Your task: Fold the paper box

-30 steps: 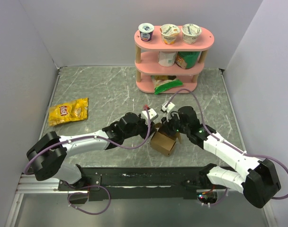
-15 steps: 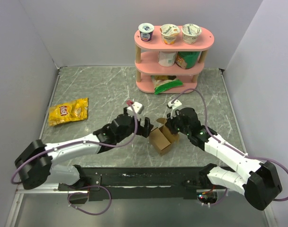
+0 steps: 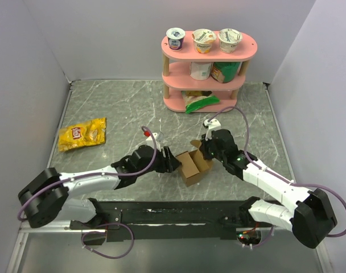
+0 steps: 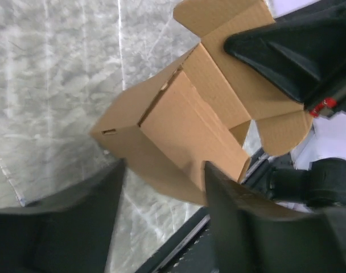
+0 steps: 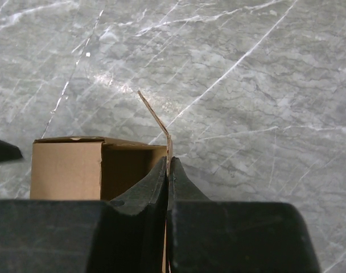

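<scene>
Small brown cardboard box [image 3: 191, 166] is mostly formed: walls up, held tilted above the grey marble table [image 3: 104, 102] near the front edge, between both arms. Top is open, flaps stick out, not yet tucked. Closing them looks like all that's left. Right claw [image 5: 168, 165] is pinched tight on one upright flap on the box's right side. Left claw [image 4: 161, 182] is spread wide, with the box's left side just ahead between its fingers; contact unclear.

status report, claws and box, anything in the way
Left claw open, straddling the paper box. Right claw shut on an upright flap. Box half formed, top open. Yellow snack bag and pink shelf well clear.
</scene>
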